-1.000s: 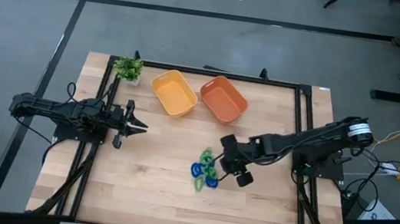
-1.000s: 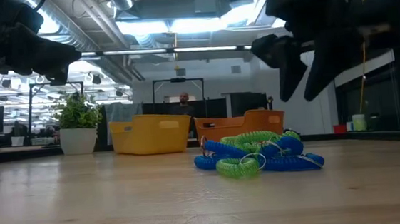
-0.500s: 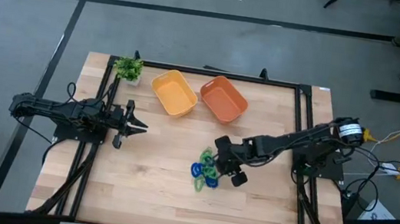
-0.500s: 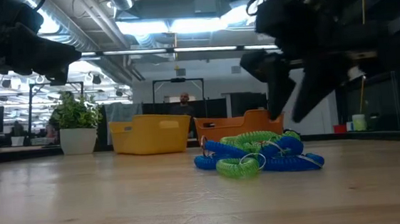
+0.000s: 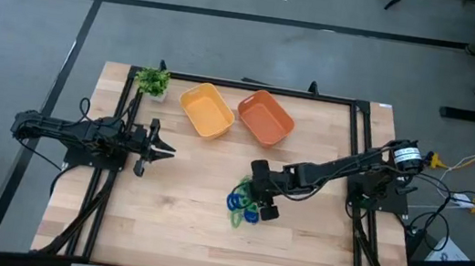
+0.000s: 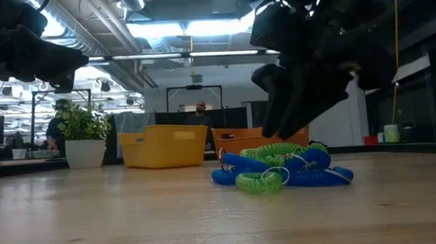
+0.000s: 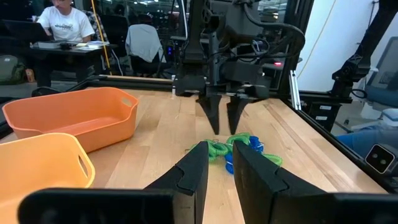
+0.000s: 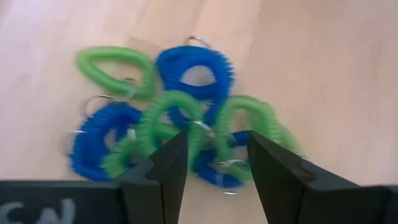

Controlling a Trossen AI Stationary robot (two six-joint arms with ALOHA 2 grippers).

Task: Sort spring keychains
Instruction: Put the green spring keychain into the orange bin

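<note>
Right tool (image 5: 258, 200): fingers parted with a clear gap, holding nothing; poised just above the heap of spring keychains (image 5: 244, 203), at the side of it nearer the right arm.
Left tool (image 5: 164, 151): fingers close together with a narrow slit between them, holding nothing; waits well apart from the heap, on the left of the bench (image 5: 160, 233).
Spring keychains: blue and green coils interlocked in one heap near the middle of the bench, resting on the wood; none sorted yet.
Step in hand: judged to be the descent for a first pick.
Method: select one coil at the edge of the heap, such as the outlying green loop (image 8: 117, 70); straddle a single strand with both fingers; close fully before lifting.
Caution: metal rings and overlapping coils may drag neighbours up; lift slowly and confirm that one coil comes away alone.
Yellow tray (image 5: 206, 111): far side of the bench; appears empty.
Orange tray (image 5: 265, 116): just beside the yellow tray; appears empty.
Plant sprig (image 5: 152, 80): far left corner; not part of the sort.
</note>
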